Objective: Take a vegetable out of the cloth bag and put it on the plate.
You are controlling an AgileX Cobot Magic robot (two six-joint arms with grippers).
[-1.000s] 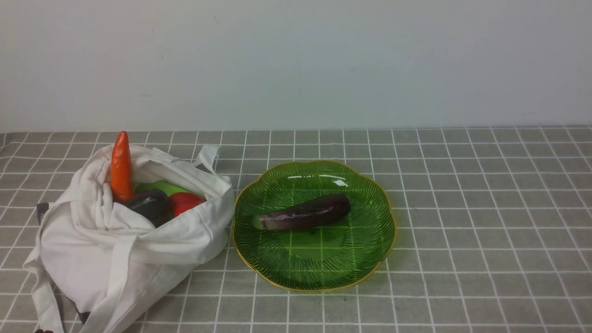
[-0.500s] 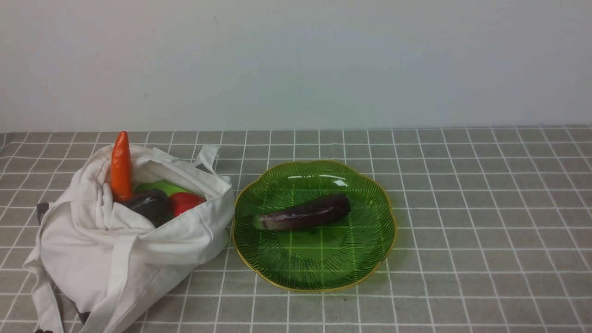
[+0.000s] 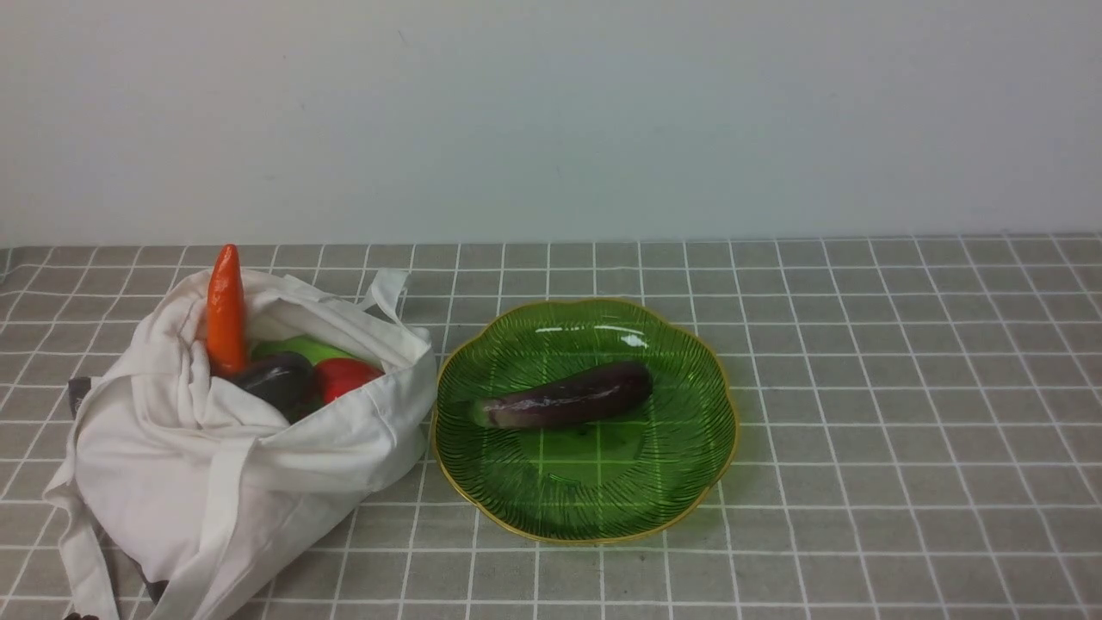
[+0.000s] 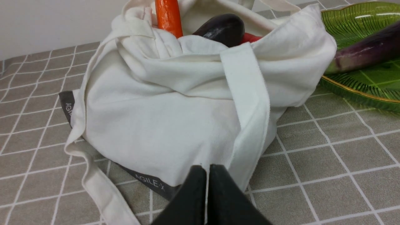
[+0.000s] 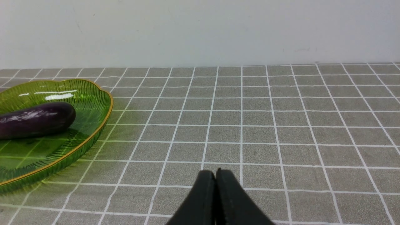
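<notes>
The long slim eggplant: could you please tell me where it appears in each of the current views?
Front view: the long slim eggplant lies near the picture's middle.
Left wrist view: at the right edge, partly cut off.
Right wrist view: at the left edge, its stem end cut off.
Shared landmark: the green plate under it, with a gold rim.

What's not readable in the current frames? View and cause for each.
- Bottom of the cloth bag's inside: front view, hidden by its vegetables and folds.
- Most of the green item: front view, behind the dark round vegetable and red one.
- Long eggplant's stem end: right wrist view, cut by the edge.
</notes>
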